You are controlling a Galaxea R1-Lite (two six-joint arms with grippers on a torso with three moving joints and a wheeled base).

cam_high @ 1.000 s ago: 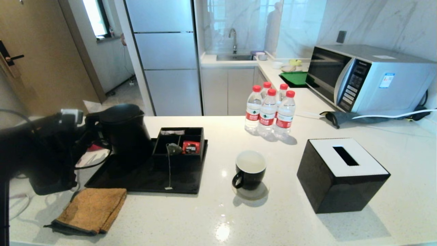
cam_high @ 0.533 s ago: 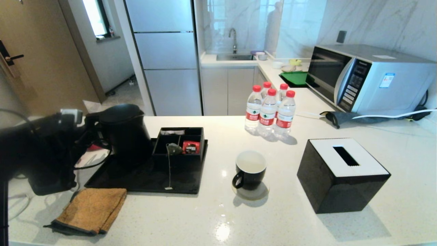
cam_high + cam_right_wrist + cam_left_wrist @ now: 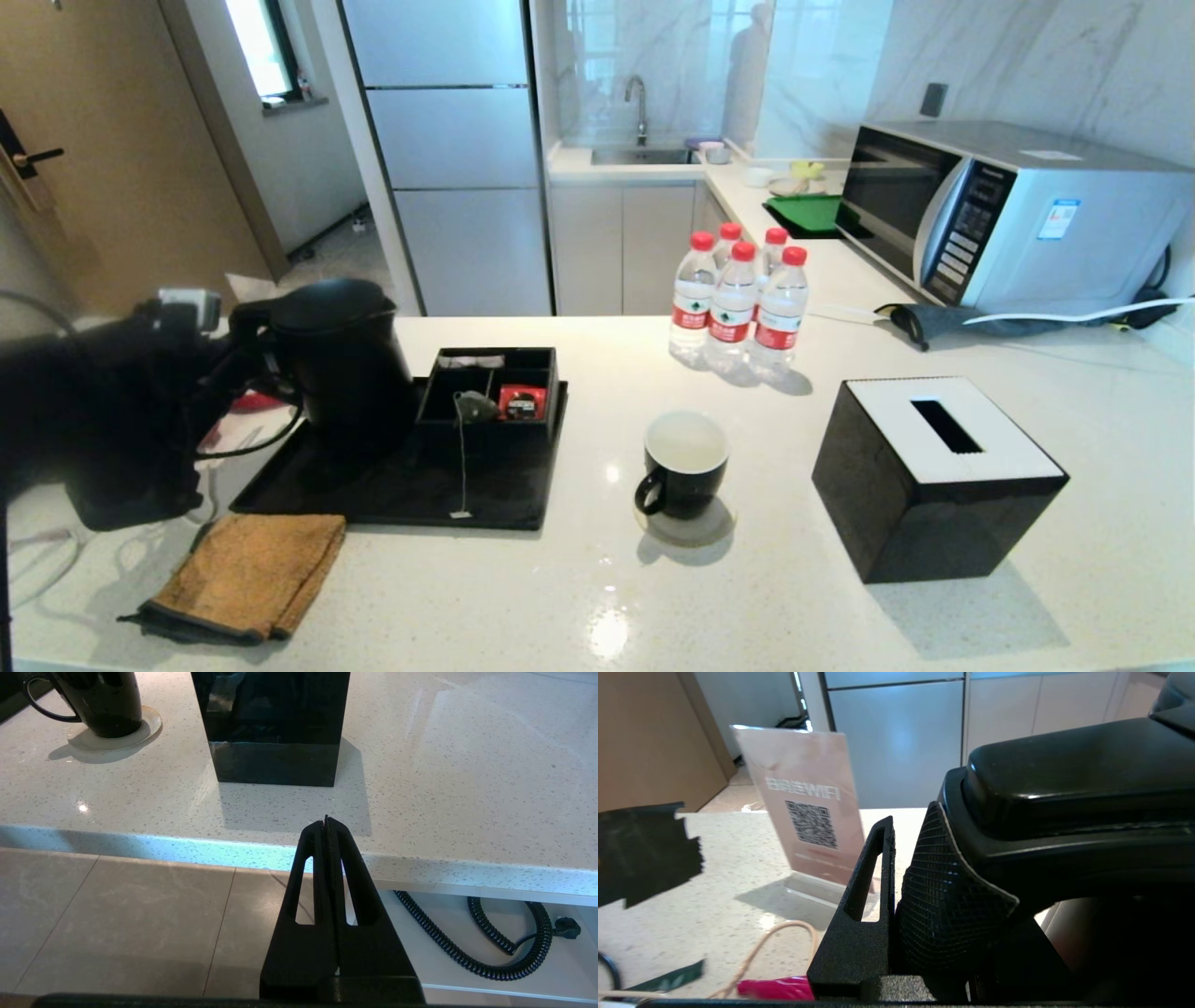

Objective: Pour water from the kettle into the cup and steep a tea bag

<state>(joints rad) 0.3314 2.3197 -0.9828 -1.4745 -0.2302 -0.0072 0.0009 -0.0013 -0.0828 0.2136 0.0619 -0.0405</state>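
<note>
Left hand [image 3: 229, 369] pinches the loop handle of the matte black kettle [image 3: 341, 364] on a flat black tray [image 3: 392, 485]. Right hand [image 3: 327, 823], pressed together, hangs higher than the speckled white desk [image 3: 794, 597]. Glossy cup [image 3: 684, 464] is empty.

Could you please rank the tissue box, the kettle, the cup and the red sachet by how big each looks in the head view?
1. tissue box, though it sits nearer the camera
2. kettle
3. cup
4. red sachet
</note>
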